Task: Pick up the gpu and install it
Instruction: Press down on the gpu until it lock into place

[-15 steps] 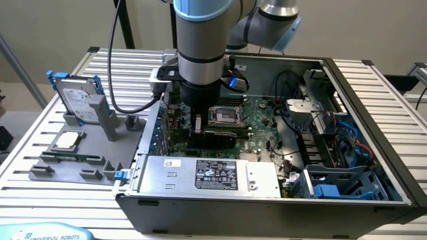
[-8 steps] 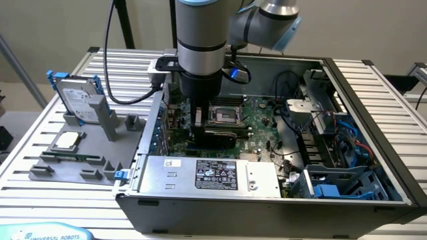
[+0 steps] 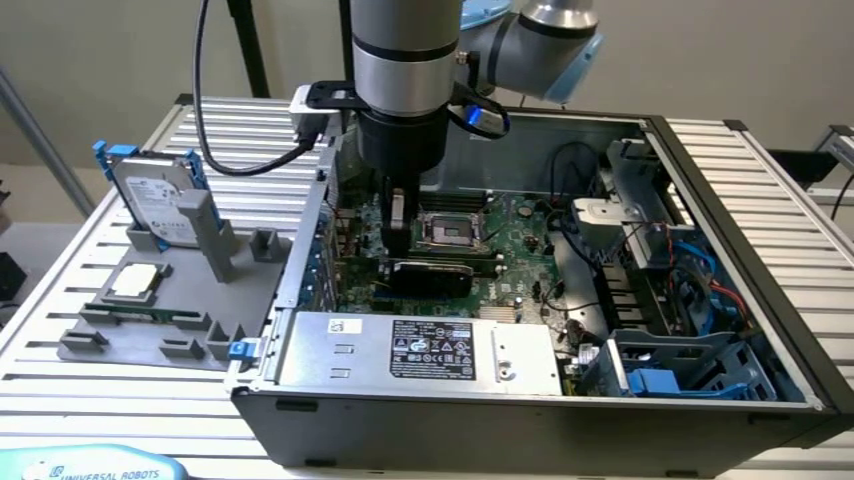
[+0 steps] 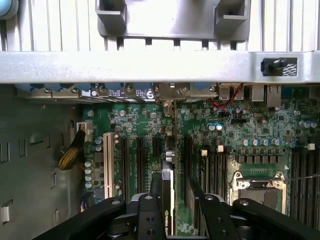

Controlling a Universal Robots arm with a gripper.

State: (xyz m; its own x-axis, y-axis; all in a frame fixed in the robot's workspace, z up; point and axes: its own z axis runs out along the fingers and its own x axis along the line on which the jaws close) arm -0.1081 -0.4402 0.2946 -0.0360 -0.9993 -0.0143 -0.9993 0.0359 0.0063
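The gpu (image 4: 168, 186) stands on edge in a slot of the green motherboard (image 4: 260, 135), seen edge-on in the wrist view, its end toward the case's rear bracket row. In the exterior view the gpu (image 3: 430, 277) is a dark slab upright on the board, just in front of the processor socket. My gripper (image 4: 175, 207) straddles its top edge. One finger (image 4: 150, 212) sits close against the card. The other finger stands a little apart from it. The gripper (image 3: 398, 235) reaches straight down into the open computer case (image 3: 747, 250) and is open.
Outside the case, at the exterior view's left, a grey fixture (image 3: 200, 340) holds a silver hard drive with blue rails (image 3: 150, 195) and a small square chip (image 3: 134, 283). Inside are the processor socket (image 3: 450, 232), a power supply (image 3: 427, 350), cables and blue drive bays (image 3: 694, 365).
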